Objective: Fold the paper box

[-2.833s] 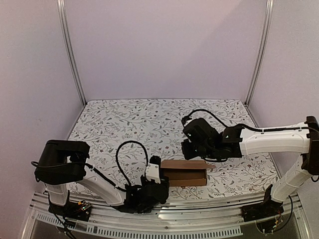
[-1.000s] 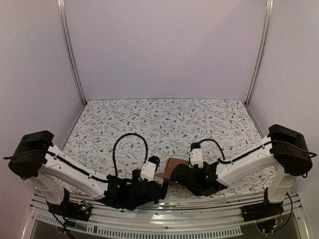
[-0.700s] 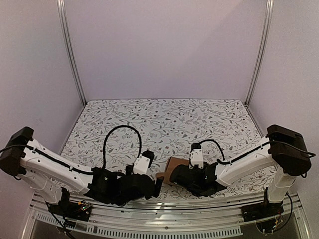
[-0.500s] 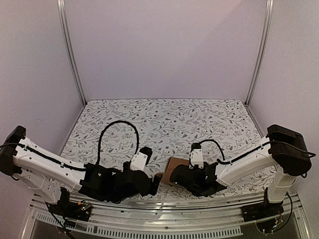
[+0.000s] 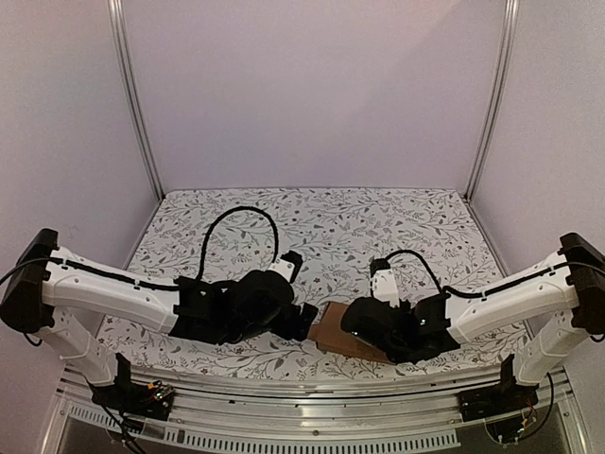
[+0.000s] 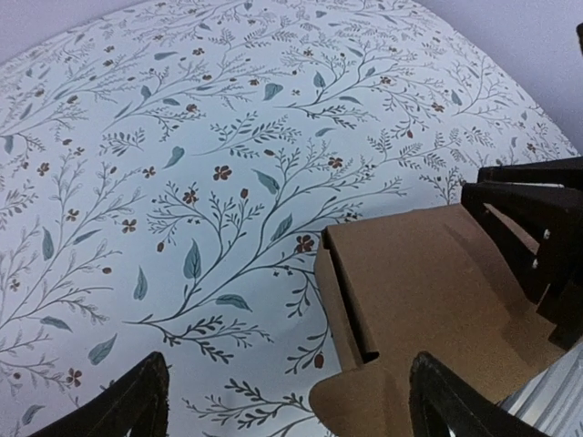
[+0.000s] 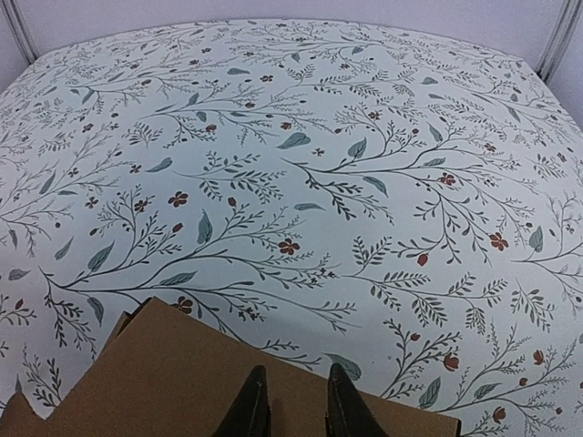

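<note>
Moved: left arm (image 5: 113, 288) has swung up and away from the near rail; right arm (image 5: 501, 303) now reaches further out to the right; box (image 5: 333, 331) is lying much where it was
Left hand (image 6: 289, 364): released, fingers (image 6: 137, 410) spread wide; it sits at the box's left end, and contact is unclear
Right hand (image 7: 293, 401): over the box's right part; fingers (image 7: 250, 405) a slit apart above the cardboard; pinching or not, I cannot tell
Box: brown cardboard, lying low and skewed near the worktop's (image 5: 284, 227) front edge, between both hands; a rounded flap juts from its left end
Worktop: pale, printed with leaves and flowers
</note>
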Controlling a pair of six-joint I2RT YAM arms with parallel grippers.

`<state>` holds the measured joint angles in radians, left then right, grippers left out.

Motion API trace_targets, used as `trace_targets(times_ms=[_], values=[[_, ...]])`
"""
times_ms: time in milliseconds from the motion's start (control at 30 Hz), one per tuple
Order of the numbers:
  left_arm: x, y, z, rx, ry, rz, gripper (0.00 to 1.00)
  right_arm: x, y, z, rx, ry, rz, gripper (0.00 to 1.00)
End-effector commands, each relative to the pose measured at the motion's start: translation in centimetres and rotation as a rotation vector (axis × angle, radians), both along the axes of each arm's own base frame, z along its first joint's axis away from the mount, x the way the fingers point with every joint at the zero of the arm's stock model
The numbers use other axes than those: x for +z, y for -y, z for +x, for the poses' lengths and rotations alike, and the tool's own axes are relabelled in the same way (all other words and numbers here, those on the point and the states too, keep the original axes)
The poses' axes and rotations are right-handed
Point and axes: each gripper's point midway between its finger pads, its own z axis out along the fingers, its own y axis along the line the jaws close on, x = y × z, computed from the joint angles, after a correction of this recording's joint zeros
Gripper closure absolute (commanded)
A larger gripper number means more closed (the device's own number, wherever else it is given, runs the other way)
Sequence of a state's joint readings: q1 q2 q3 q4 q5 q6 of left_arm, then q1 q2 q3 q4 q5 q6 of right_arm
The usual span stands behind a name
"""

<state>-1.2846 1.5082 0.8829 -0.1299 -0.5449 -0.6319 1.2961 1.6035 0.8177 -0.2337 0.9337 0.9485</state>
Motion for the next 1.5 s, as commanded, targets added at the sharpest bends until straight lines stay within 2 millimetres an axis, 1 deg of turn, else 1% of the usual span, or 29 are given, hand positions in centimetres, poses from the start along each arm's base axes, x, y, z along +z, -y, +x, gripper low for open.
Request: trace_targets(times_ms=[0, 33, 133, 267, 367, 533, 700, 767, 833, 967, 1100, 1133, 1300, 1467], values=[[-1.0, 2.2, 0.3, -0.074, -0.054, -0.003, 0.11, 2.5, 0.7, -0.5, 0.045, -0.007, -0.017, 0.77], [-1.2, 2.5, 0.4, -0.083, -0.060, -0.007, 0.11, 3.2, 0.9, -0.6, 0.049, -0.005, -0.017, 0.76], [-1.9, 3.4, 0.6, -0.096, -0.075, 0.001, 0.12, 4.5, 1.8, -0.8, 0.049, -0.008, -0.033, 0.72], [-3.1, 4.4, 0.9, -0.115, -0.108, 0.006, 0.12, 4.8, 3.1, -1.4, 0.054, -0.043, -0.034, 0.65], [-4.4, 4.8, 1.0, -0.129, -0.151, 0.015, 0.13, 4.4, 4.3, -2.2, 0.052, -0.095, -0.024, 0.57], [-6.0, 5.0, 0.9, -0.144, -0.218, 0.008, 0.16, 2.2, 5.8, -3.7, 0.063, -0.231, 0.027, 0.47], [-6.9, 5.2, 0.3, -0.168, -0.259, 0.005, 0.23, 0.1, 7.1, -5.2, 0.056, -0.335, 0.094, 0.39], [-7.3, 5.2, 0.1, -0.175, -0.275, 0.002, 0.28, -0.5, 7.1, -5.7, 0.058, -0.368, 0.139, 0.35], [-7.6, 5.3, -0.2, -0.182, -0.291, -0.004, 0.33, -1.4, 7.0, -6.1, 0.065, -0.404, 0.178, 0.34], [-8.4, 5.4, -0.8, -0.190, -0.324, -0.019, 0.42, -2.2, 6.6, -6.4, 0.069, -0.439, 0.275, 0.29], [-9.4, 5.0, -1.1, -0.183, -0.351, -0.009, 0.47, -3.2, 6.6, -6.2, 0.055, -0.470, 0.365, 0.27], [-9.2, 5.5, -1.0, -0.189, -0.345, -0.032, 0.48, -3.2, 6.7, -6.1, 0.047, -0.471, 0.381, 0.27], [-9.9, 5.5, -1.0, -0.183, -0.360, -0.034, 0.55, -3.6, 6.9, -5.7, 0.032, -0.472, 0.411, 0.27], [-10.3, 5.2, -0.8, -0.171, -0.375, -0.033, 0.58, -4.7, 6.7, -5.4, 0.017, -0.494, 0.476, 0.33]])
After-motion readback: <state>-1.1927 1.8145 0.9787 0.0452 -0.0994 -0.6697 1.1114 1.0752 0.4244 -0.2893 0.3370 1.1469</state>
